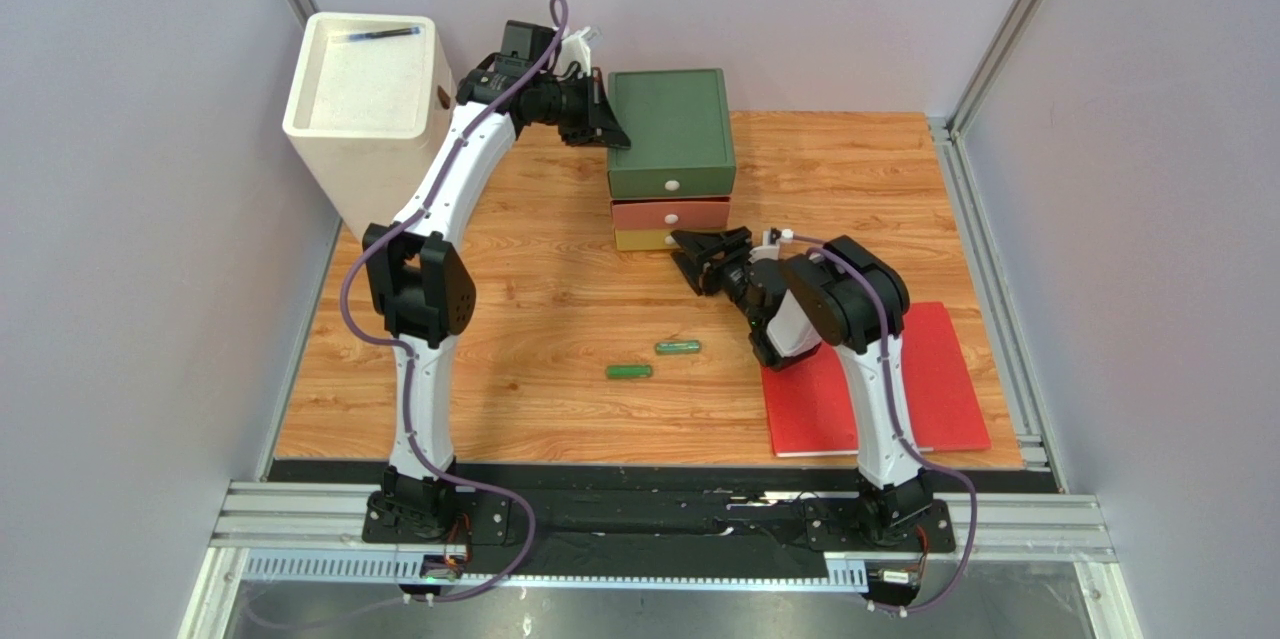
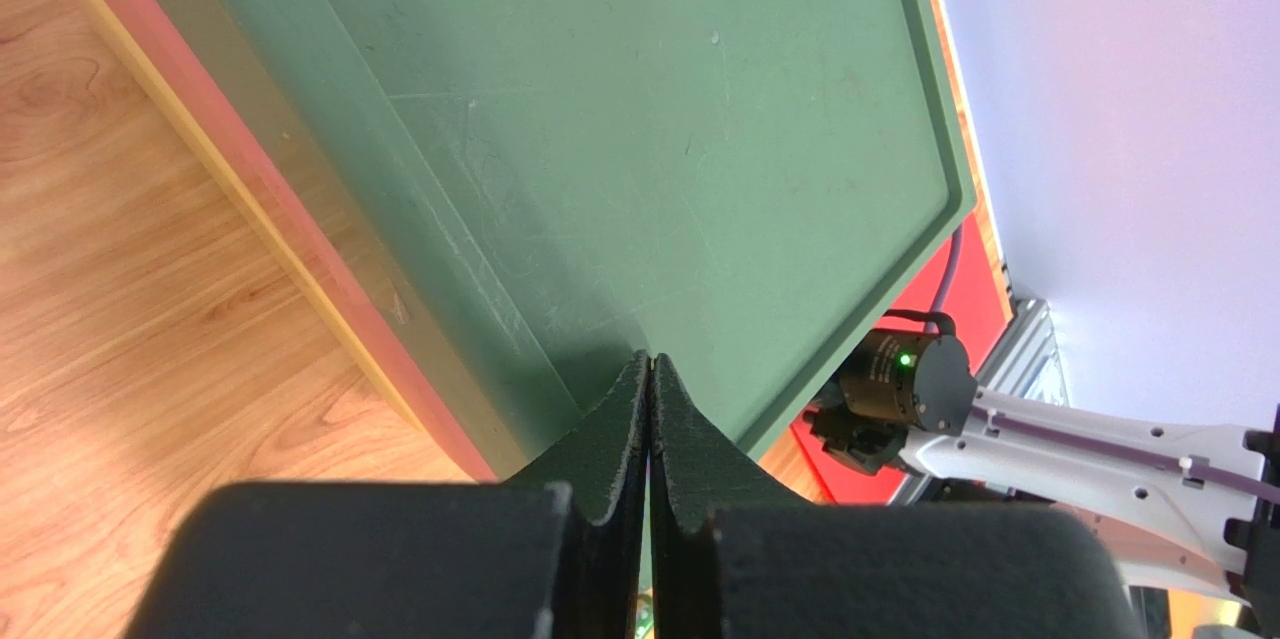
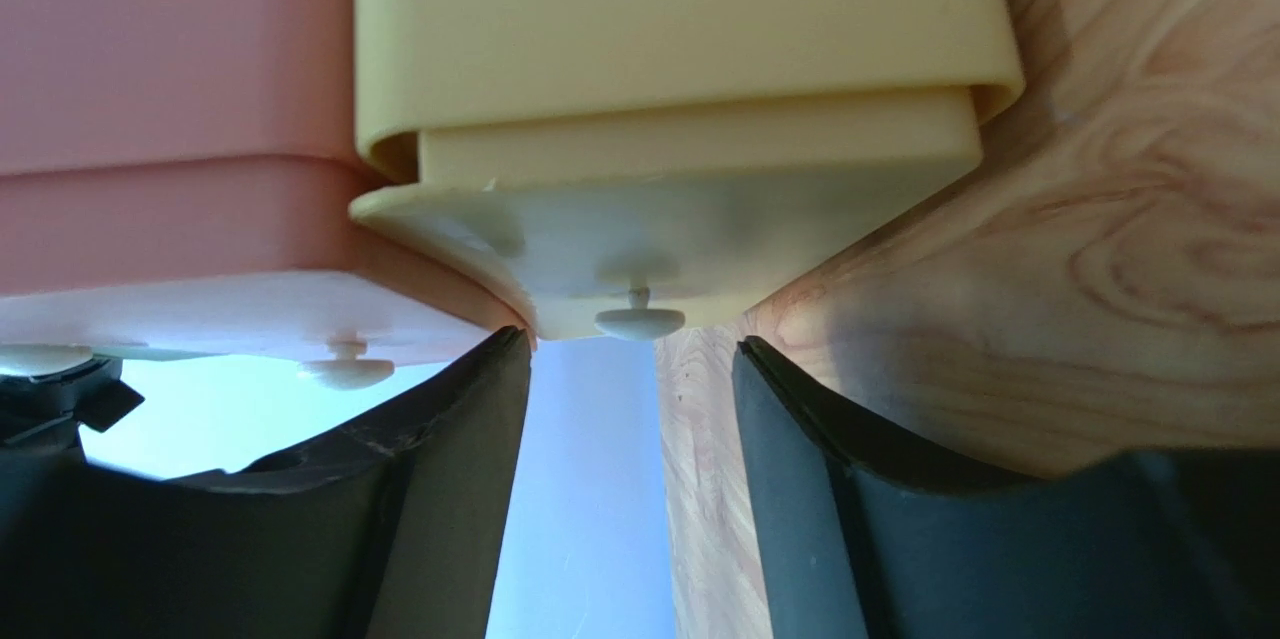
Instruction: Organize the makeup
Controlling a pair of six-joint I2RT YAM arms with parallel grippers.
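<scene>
Two slim green tubes point(image 1: 678, 347) point(image 1: 630, 369) lie on the wooden table in front of a small three-drawer chest point(image 1: 670, 144) with a green top, a pink middle and a yellow bottom. My left gripper point(image 1: 613, 129) is shut and empty, its tips point(image 2: 649, 359) resting against the left edge of the chest's green top point(image 2: 676, 114). My right gripper point(image 1: 697, 255) is open at the chest's front. In the right wrist view its tips point(image 3: 631, 344) stand on either side of the yellow drawer's knob point(image 3: 639, 320) without closing on it. The other makeup is out of view.
A flat red book point(image 1: 947, 369) lies at the right under the right arm. A white square bin point(image 1: 368, 92) holding a dark pen-like stick stands at the back left. The pink drawer point(image 3: 166, 264) sits above the yellow one point(image 3: 661, 9).
</scene>
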